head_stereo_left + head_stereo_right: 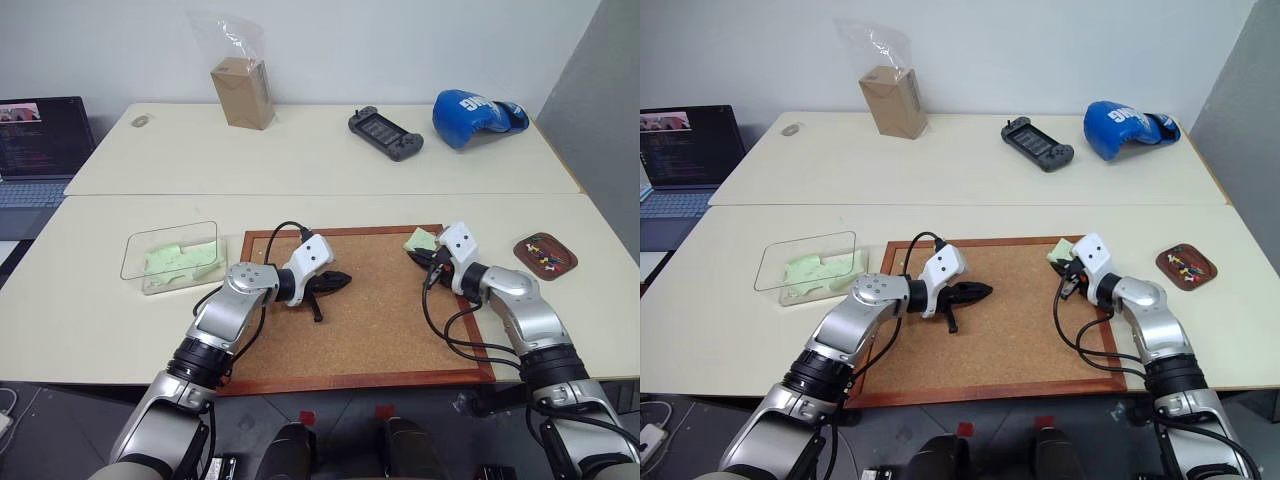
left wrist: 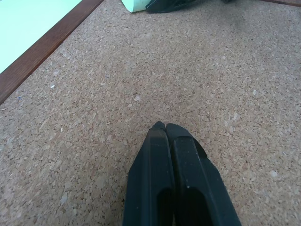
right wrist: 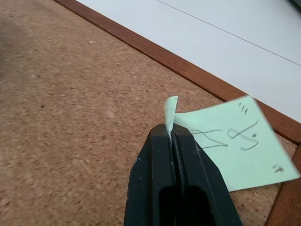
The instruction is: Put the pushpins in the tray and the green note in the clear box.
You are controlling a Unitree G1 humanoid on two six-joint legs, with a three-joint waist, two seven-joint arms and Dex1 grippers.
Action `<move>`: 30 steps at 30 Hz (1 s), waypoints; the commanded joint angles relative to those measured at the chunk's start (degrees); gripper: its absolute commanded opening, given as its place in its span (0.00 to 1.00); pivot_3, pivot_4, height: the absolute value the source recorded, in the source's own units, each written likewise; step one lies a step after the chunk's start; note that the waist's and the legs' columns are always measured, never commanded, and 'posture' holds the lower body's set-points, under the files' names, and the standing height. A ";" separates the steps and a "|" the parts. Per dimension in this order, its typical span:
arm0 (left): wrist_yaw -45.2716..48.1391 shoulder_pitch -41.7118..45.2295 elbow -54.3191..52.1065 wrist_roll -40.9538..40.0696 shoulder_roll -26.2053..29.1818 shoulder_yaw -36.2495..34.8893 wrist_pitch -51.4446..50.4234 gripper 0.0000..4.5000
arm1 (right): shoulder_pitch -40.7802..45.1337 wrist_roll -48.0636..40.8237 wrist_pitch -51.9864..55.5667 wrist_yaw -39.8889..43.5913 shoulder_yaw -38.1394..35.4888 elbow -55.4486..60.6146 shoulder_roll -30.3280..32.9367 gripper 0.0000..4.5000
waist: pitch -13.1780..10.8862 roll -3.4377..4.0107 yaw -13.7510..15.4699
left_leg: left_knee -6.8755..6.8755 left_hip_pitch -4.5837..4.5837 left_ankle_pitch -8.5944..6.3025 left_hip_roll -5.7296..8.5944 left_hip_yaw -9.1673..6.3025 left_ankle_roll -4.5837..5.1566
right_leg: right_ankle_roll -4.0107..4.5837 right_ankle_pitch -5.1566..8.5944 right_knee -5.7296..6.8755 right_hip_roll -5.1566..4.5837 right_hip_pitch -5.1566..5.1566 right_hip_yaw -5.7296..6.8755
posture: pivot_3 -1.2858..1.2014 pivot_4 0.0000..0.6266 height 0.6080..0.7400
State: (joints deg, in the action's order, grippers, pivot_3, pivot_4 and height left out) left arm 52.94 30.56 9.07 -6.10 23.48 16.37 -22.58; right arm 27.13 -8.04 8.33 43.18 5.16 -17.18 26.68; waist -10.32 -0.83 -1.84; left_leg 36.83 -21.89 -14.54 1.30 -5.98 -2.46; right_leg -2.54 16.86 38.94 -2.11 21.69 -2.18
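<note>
The green note (image 3: pixel 230 146) lies at the far right corner of the cork board (image 1: pixel 370 320), one corner curled up. My right gripper (image 3: pixel 170 129) is shut on that curled corner, low over the board. My left gripper (image 1: pixel 345 279) is shut on nothing, just above the bare cork at the board's middle left. The clear box (image 1: pixel 135 262) stands left of the board with pale green notes (image 1: pixel 180 258) inside. The small dark tray (image 1: pixel 522 247) sits right of the board and holds the pushpins (image 1: pixel 545 257).
On the far table stand a brown paper bag (image 1: pixel 243 92) under clear plastic, a black game controller (image 1: pixel 385 132) and a blue boxing glove (image 1: pixel 475 115). A laptop (image 1: pixel 40 140) is at the far left. Black cables loop from both wrists over the board.
</note>
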 commanded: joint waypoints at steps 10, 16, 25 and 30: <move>0.43 -1.18 -12.16 -11.72 0.84 -9.97 -12.40 0.11 | -1.00 -4.28 1.37 9.64 0.46 24.32 5.71 0.00 | -0.09 -0.09 -0.10 | -0.02 -0.09 0.00 -0.05 -0.03 0.00 | 0.00 0.00 0.00 0.02 0.12 0.01 | 0.52 0.24 1.00; -0.10 0.03 -20.24 -27.76 5.37 -22.82 -31.46 0.38 | 0.09 -2.78 -1.82 13.19 2.97 26.81 6.51 0.00 | -0.17 -0.19 -0.18 | 0.01 -0.29 0.00 -0.07 -0.05 -0.01 | 0.00 0.00 0.03 0.02 0.32 0.03 | 0.52 0.24 1.00; -14.78 2.62 -18.06 -51.18 0.33 -45.72 -63.91 0.77 | 2.83 6.47 -23.92 14.92 7.98 22.67 7.57 0.00 | -0.24 -0.29 -0.07 | 0.07 -0.33 0.00 -0.04 -0.04 -0.03 | -0.01 0.00 0.02 -0.04 0.35 0.03 | 0.52 0.24 1.00; -24.16 6.15 -10.92 -57.35 -6.15 -51.40 -69.92 0.85 | 5.19 10.79 -34.65 13.18 9.70 19.45 6.89 0.00 | -0.28 -0.37 0.07 | 0.12 -0.34 0.14 -0.04 -0.13 -0.27 | -0.01 -0.01 0.04 -0.05 0.32 0.14 | 0.52 0.24 1.00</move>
State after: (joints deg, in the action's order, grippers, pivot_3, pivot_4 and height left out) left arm 32.54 35.34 -3.32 -59.20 18.42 -33.17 -91.10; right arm 30.78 1.06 -20.90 57.41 14.74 2.70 33.63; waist -10.60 -1.20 -1.77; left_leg 36.95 -22.23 -14.39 1.26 -6.10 -2.76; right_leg -2.55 16.85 38.99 -2.16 22.00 -2.06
